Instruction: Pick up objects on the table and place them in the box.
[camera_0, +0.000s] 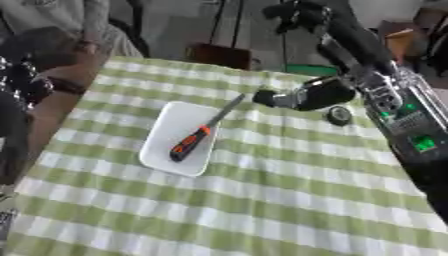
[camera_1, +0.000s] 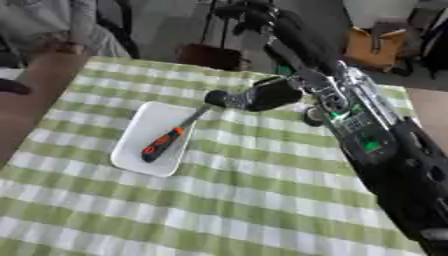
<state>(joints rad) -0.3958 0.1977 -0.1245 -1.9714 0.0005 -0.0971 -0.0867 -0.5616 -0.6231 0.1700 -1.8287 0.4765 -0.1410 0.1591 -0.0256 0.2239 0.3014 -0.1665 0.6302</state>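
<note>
On the green-and-white checked tablecloth lay a shallow white tray, with an orange-and-black screwdriver resting diagonally in it, its metal shaft projecting past the tray's far edge. Beyond that tip hovered the right hand; its fingers were spread open. Just beside the hand sat a small dark round object.

Your right hand has its fingers spread open; the small dark round thing beside it stays unidentifiable.
</note>
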